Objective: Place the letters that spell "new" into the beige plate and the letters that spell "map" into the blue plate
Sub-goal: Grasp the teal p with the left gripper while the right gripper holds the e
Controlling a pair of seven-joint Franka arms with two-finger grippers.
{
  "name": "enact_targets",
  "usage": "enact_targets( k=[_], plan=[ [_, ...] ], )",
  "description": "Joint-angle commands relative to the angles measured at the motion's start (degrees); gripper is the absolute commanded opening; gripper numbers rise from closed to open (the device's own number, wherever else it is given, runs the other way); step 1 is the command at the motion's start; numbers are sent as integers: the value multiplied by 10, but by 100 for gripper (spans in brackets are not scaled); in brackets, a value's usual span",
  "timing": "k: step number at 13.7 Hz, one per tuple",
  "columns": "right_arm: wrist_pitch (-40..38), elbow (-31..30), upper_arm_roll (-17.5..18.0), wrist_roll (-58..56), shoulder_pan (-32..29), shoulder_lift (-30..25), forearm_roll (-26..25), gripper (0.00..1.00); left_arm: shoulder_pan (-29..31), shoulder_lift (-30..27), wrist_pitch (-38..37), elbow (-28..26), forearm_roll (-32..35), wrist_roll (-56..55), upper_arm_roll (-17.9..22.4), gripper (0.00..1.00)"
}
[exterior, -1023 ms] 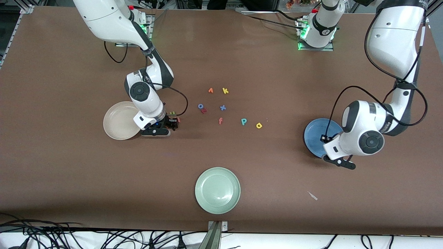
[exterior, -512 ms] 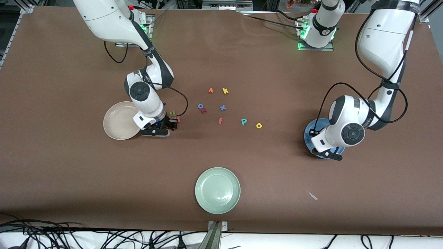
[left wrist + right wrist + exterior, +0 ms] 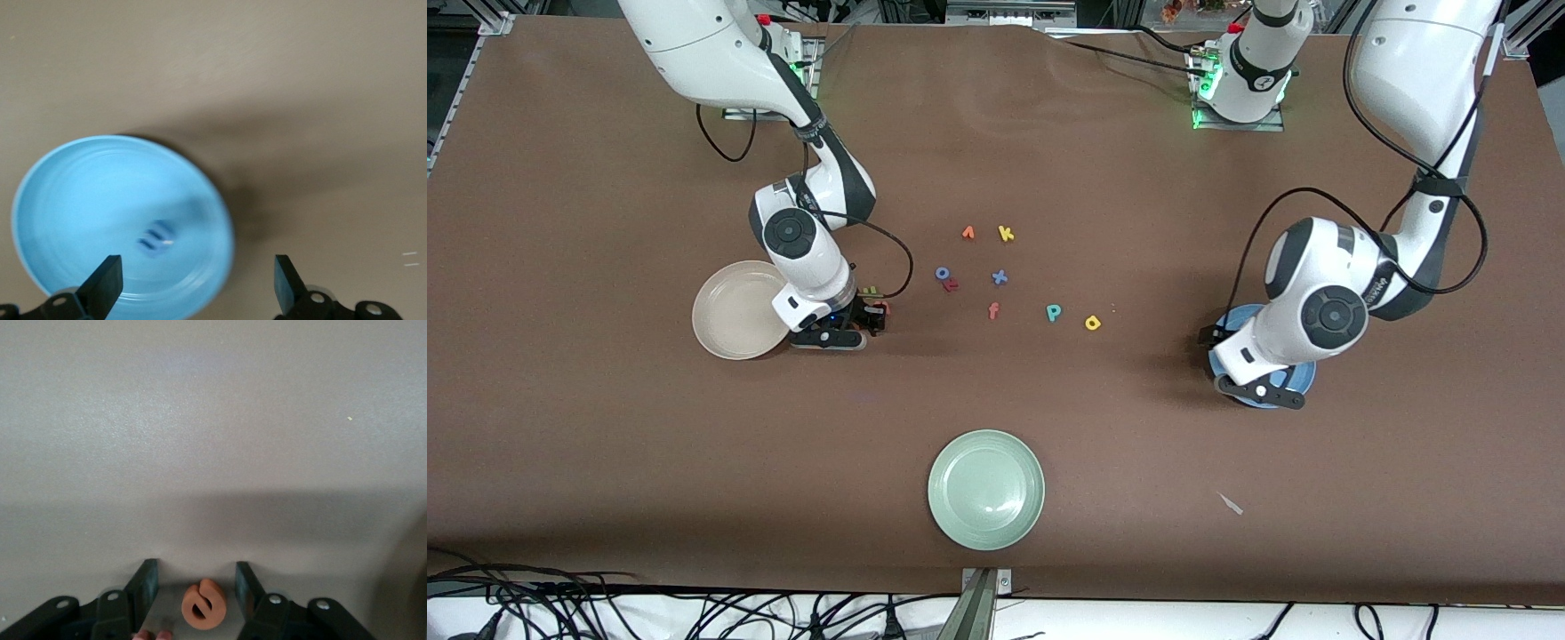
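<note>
My right gripper (image 3: 197, 590) is low on the table beside the beige plate (image 3: 729, 311), open, with the orange e (image 3: 204, 605) lying between its fingers and a gap on each side. The green n (image 3: 869, 291) and red-pink w (image 3: 884, 308) lie close by it. My left gripper (image 3: 198, 293) hangs open over the blue plate (image 3: 80, 200), whose rim shows under the arm (image 3: 1296, 380) in the front view. The lavender-blue m (image 3: 157, 238) lies in that plate. The teal p (image 3: 1054, 312) and yellow a (image 3: 1092, 323) rest on the table between the arms.
Loose letters lie mid-table: orange v (image 3: 967, 233), yellow k (image 3: 1006, 234), blue o (image 3: 942, 273), a red letter (image 3: 951, 284), blue x (image 3: 1000, 276), orange f (image 3: 993, 310). A pale green plate (image 3: 985, 489) sits nearest the front camera.
My left gripper has opened and moved over the blue plate, where the m now lies. The right gripper's fingers have narrowed slightly around the e.
</note>
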Motion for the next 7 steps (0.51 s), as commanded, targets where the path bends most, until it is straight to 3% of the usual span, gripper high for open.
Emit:
enact_targets(
  k=[1, 4, 7],
  plan=[
    [1, -4, -1, 19, 10, 11, -9, 40, -30, 4, -15, 27, 7, -118, -31, 100],
    [1, -4, -1, 19, 10, 13, -9, 27, -95, 36, -8, 53, 7, -238, -32, 100],
    [1, -3, -1, 13, 10, 12, -9, 25, -149, 41, -6, 56, 5, -328, -33, 100]
  ],
)
